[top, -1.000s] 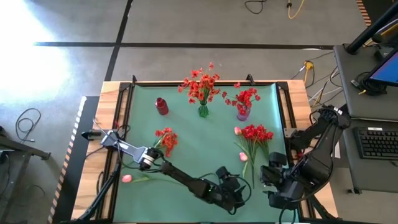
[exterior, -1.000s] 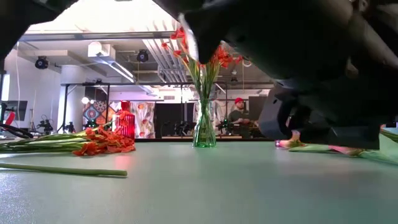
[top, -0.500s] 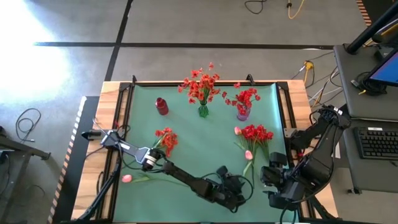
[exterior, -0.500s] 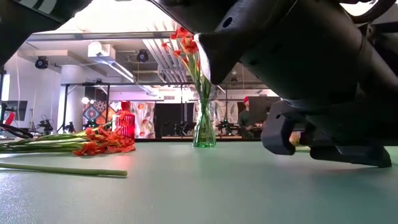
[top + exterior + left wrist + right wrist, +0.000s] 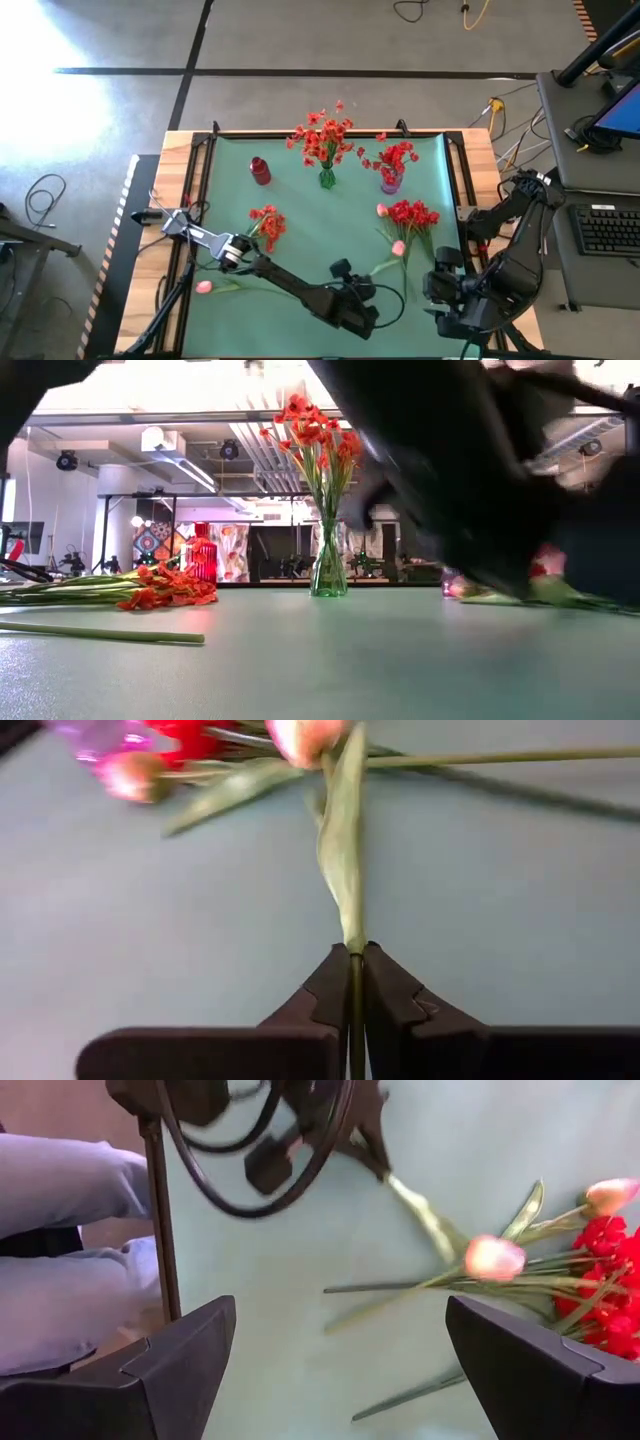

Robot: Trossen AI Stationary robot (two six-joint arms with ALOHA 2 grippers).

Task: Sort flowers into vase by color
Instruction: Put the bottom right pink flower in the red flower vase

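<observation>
My left gripper (image 5: 366, 280) is near the table's front middle, shut on the green stem of a pink tulip (image 5: 398, 248). The tulip's bud (image 5: 305, 735) points toward a bunch of deep red flowers (image 5: 412, 215) lying on the mat. Another pink bud (image 5: 382, 210) lies beside that bunch. An orange-red bunch (image 5: 267, 225) and a third pink tulip (image 5: 204, 287) lie at the left. Orange-red flowers stand in a green vase (image 5: 326, 178), deep red ones in a purple vase (image 5: 390, 182). My right gripper (image 5: 437, 290) waits open at the front right. My left gripper pinches the tulip's stem at its lower end (image 5: 355, 960), just below a long leaf (image 5: 343, 850), between its two fingers. The fingers come from the table's near left side and lie along the stem. The stem runs away from them toward the bud.
A small red vase (image 5: 260, 171) stands at the far left of the green mat (image 5: 320, 240). A person's pale clothing (image 5: 60, 1230) shows beyond the table's edge. Black frame rails (image 5: 195, 200) run along the mat's sides.
My left gripper has shut on the tulip's stem and moved toward the table's left. The stem's lower end has swung leftward with it. The bud has stayed beside the red bunch.
</observation>
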